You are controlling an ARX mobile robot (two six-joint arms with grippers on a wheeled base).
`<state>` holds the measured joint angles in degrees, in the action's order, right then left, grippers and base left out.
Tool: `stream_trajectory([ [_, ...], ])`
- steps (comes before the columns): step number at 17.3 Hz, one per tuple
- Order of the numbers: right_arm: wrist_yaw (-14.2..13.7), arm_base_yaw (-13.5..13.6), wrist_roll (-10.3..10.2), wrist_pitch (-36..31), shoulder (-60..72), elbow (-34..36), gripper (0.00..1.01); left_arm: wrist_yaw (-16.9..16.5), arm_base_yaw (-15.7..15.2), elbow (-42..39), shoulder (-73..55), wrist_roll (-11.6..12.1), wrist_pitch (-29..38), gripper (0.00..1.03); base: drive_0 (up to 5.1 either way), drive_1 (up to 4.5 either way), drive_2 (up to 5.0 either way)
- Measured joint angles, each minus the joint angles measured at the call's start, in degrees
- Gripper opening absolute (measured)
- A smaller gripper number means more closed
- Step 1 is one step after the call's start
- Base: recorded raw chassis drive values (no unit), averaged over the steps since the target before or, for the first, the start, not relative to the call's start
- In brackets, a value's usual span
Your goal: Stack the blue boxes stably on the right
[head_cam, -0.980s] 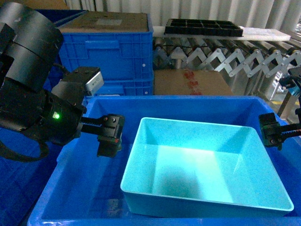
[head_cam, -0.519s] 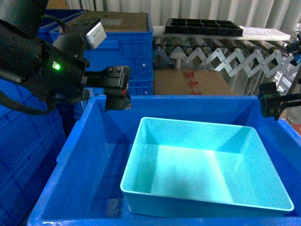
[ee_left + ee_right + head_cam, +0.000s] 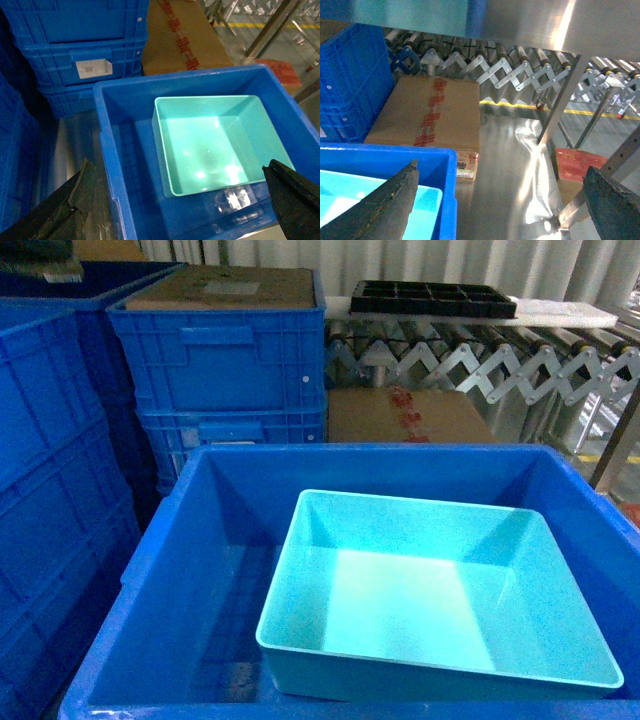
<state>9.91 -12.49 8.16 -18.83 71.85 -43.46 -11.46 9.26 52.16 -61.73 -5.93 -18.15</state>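
One of the blue boxes, a shallow turquoise tub [image 3: 430, 595], sits empty in the right part of a big royal-blue bin [image 3: 170, 570]. Only a bit of my left gripper shows in the head view, at the top left corner. From the left wrist view the tub [image 3: 215, 142] lies well below my left gripper [image 3: 176, 167], which hangs high above the bin [image 3: 107, 150], open with nothing between its fingers. My right gripper [image 3: 501, 170] is also open and holds nothing. It hovers over the bin's far right corner [image 3: 445, 165], where a corner of the tub [image 3: 427, 205] shows.
Ribbed blue crates [image 3: 225, 360] are stacked behind and to the left of the bin. A cardboard carton [image 3: 405, 415] stands behind it under a roller conveyor [image 3: 480, 350] carrying a black tray [image 3: 435, 298]. Shiny floor and metal legs [image 3: 565, 105] lie to the right.
Both arms have risen and pulled back, the right one out of the head view and the left one nearly so. The turquoise tub has not moved.
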Motion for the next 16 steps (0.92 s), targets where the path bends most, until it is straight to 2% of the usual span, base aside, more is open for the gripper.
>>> stream_trajectory([
  [1, 0.1, -0.7, -0.2, 0.5, -3.3, 1.0, 0.98, 0.8, 1.9, 0.0, 2.6, -1.7, -0.2, 0.98, 0.0, 0.0, 0.0],
  [2, 1.4, -0.6, -0.4, 0.8, -5.2, 1.3, 0.98, 1.1, 3.0, 0.0, 3.5, -3.9, 1.2, 0.98, 0.0, 0.0, 0.0],
  [4, 1.9, -0.3, -0.6, 1.0, -5.0, 1.3, 0.98, 1.5, 2.8, 0.0, 3.2, -6.0, 0.7, 0.98, 0.0, 0.0, 0.0],
  [5, 2.1, -0.2, -1.9, -4.0, -4.7, 2.8, 0.94, 1.8, 2.7, 0.0, 3.2, -6.2, 1.2, 0.98, 0.0, 0.0, 0.0],
  [6, 1.4, 0.9, -4.6, -10.3, -6.7, 7.4, 0.81, 12.1, 4.5, -6.7, 5.7, -2.7, 17.6, 0.86, 0.0, 0.0, 0.0],
  [7, 0.5, 2.2, -6.0, -13.2, -9.9, 12.6, 0.68, 19.6, 4.1, -14.8, 9.9, 1.0, 28.2, 0.74, 0.0, 0.0, 0.0],
  [8, -0.6, 3.3, -6.7, -14.7, -12.2, 16.6, 0.55, 22.2, 2.2, -21.1, 12.9, 3.1, 35.3, 0.62, 0.0, 0.0, 0.0],
  [9, -1.4, 4.1, -7.1, -15.6, -14.1, 19.7, 0.44, 22.2, 0.4, -24.9, 14.6, 3.9, 38.8, 0.51, 0.0, 0.0, 0.0],
  [12, -3.8, 6.4, -7.3, -16.9, -20.2, 27.9, 0.06, 18.8, -2.0, -34.7, 20.2, 4.9, 41.6, 0.13, 0.0, 0.0, 0.0],
  [13, -4.7, 7.0, -7.5, -17.0, -22.1, 29.7, 0.02, 18.0, -2.9, -36.6, 22.0, 4.9, 42.2, 0.01, 0.0, 0.0, 0.0],
  [14, -5.0, 7.7, -7.5, -16.8, -24.2, 31.6, 0.02, 17.3, -3.7, -38.5, 23.9, 5.0, 42.3, 0.02, 0.0, 0.0, 0.0],
  [15, -7.9, 10.0, -7.5, -16.1, -26.2, 33.2, 0.02, 15.3, -5.6, -40.8, 25.9, 5.0, 42.2, 0.02, 0.0, 0.0, 0.0],
  [16, -9.1, 11.5, -7.6, -15.9, -27.2, 33.8, 0.02, 13.4, -6.5, -41.3, 26.4, 5.0, 42.1, 0.02, 0.0, 0.0, 0.0],
])
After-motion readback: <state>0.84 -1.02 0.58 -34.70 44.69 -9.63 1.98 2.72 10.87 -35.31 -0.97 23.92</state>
